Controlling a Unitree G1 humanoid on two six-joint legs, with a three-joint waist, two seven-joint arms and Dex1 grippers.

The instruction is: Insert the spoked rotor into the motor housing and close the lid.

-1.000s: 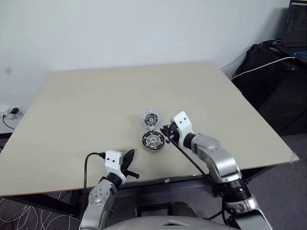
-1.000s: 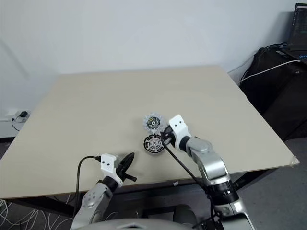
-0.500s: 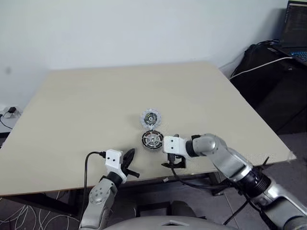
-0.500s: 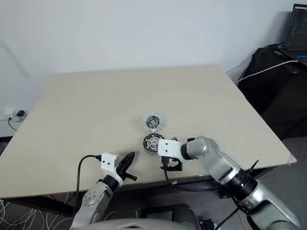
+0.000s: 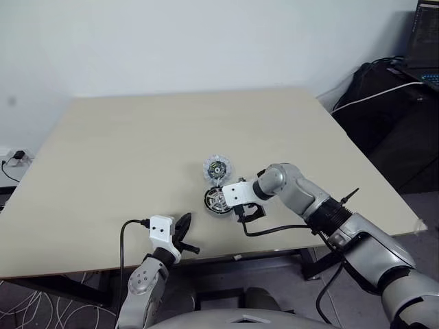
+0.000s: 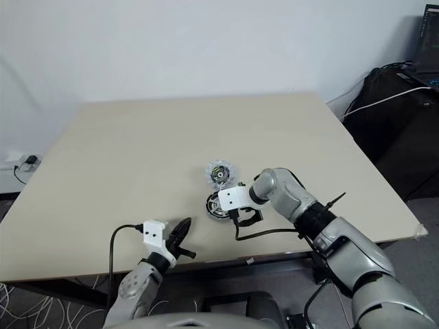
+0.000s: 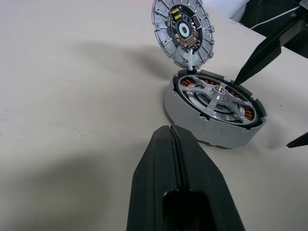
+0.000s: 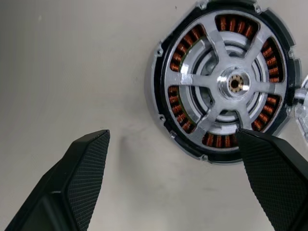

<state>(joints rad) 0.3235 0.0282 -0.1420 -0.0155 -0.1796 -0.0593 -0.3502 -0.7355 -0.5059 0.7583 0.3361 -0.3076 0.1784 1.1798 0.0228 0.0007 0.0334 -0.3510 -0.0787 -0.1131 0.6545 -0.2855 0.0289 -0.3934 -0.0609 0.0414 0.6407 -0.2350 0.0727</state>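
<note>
No lettering, label, brand or number can be read anywhere in these views (the laptop screen (image 5: 426,27) at the far right edge carries lines of what may be text, too small to make out).

Pale beige table (image 5: 137,144), square-topped, matte, set against a white wall. Near the front-middle of its top, the motor housing (image 5: 217,199): round grey body resting flat on the surface, copper windings visible inside. Seated in it, the spoked rotor (image 8: 226,89), silver spokes and hub facing up. Hinged at the housing's far edge, the lid (image 5: 217,168), standing open and tilted back, scalloped rim and dark centre facing up toward the camera. Rest of the top bare. Faint shadow beside the housing.
</note>
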